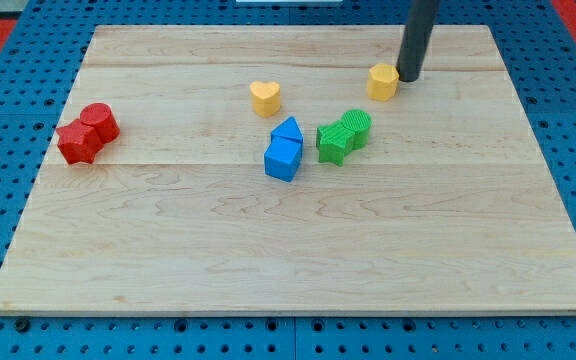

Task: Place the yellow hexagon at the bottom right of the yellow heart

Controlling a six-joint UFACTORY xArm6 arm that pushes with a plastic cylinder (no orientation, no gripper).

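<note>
With my tip (409, 77) touching right side of small yellow hexagon block (383, 82), near top edge of wooden board (298, 270): push step under way. No pincer on rig, bare rod only. Target below-right of yellow heart block (265, 97), well left. Probably needs push leftward. Slot tight: blue blocks (284, 150) and green blocks (344, 136) crowd below. Red blocks (87, 132) far left, irrelevant.

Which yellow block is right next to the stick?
The yellow hexagon: my tip sits just at its right side. The yellow heart is farther toward the view's left.
</note>
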